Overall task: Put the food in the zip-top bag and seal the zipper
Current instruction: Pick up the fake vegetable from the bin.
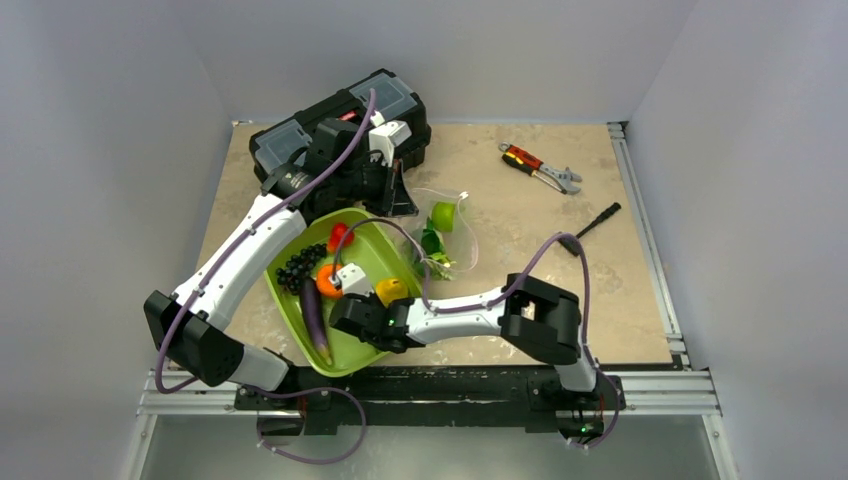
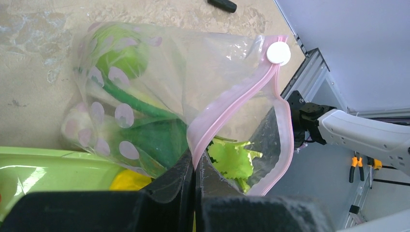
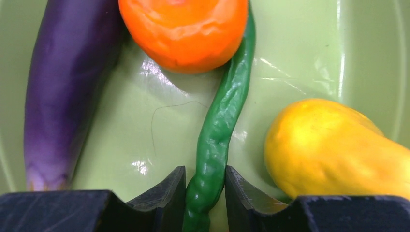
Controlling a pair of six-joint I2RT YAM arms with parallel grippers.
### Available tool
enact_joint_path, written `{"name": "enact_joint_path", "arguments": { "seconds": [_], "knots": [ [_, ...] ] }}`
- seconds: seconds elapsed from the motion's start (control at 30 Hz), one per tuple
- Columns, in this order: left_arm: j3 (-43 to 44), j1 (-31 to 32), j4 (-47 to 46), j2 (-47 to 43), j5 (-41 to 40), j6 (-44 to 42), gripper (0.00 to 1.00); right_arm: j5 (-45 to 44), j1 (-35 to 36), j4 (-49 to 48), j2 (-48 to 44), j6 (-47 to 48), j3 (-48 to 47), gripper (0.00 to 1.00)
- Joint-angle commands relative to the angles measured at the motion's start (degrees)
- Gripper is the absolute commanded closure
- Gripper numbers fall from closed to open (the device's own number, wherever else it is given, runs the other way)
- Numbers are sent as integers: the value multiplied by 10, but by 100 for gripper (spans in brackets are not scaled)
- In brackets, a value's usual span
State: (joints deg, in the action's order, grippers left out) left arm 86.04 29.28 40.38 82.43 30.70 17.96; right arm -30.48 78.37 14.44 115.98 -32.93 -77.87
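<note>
The zip-top bag point(image 2: 193, 72) hangs beside the lime-green tray, holding a green apple point(image 2: 121, 55), a leafy green point(image 2: 232, 157) and other green food. My left gripper point(image 2: 195, 157) is shut on the bag's mouth edge at the pink zipper point(image 2: 232, 104), whose white slider point(image 2: 278, 52) sits at the far end. In the tray, my right gripper point(image 3: 205, 171) has both pads against a green bean point(image 3: 220, 121). Around it lie an orange point(image 3: 183, 29), a purple eggplant point(image 3: 63, 96) and a yellow fruit point(image 3: 333, 145). Grapes point(image 1: 298, 265) and a red piece point(image 1: 338, 237) also rest there.
The lime-green tray point(image 1: 385, 250) sits at the near left of the table. A black toolbox point(image 1: 340, 135) stands behind the left gripper. A red-handled wrench point(image 1: 540, 167) and a black tool point(image 1: 598, 218) lie at the far right.
</note>
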Motion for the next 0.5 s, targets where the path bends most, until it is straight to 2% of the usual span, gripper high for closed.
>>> {"name": "enact_joint_path", "arguments": {
  "seconds": [0.0,0.2,0.47],
  "knots": [
    [20,-5,-14,-19,3,-4,100,-13,3,-69,-88,6,37,100],
    [20,-4,-14,-15,3,-3,100,7,3,-87,-133,19,40,100],
    [20,-4,-14,-14,2,-3,100,-20,3,-23,-159,-4,25,100]
  ]
}}
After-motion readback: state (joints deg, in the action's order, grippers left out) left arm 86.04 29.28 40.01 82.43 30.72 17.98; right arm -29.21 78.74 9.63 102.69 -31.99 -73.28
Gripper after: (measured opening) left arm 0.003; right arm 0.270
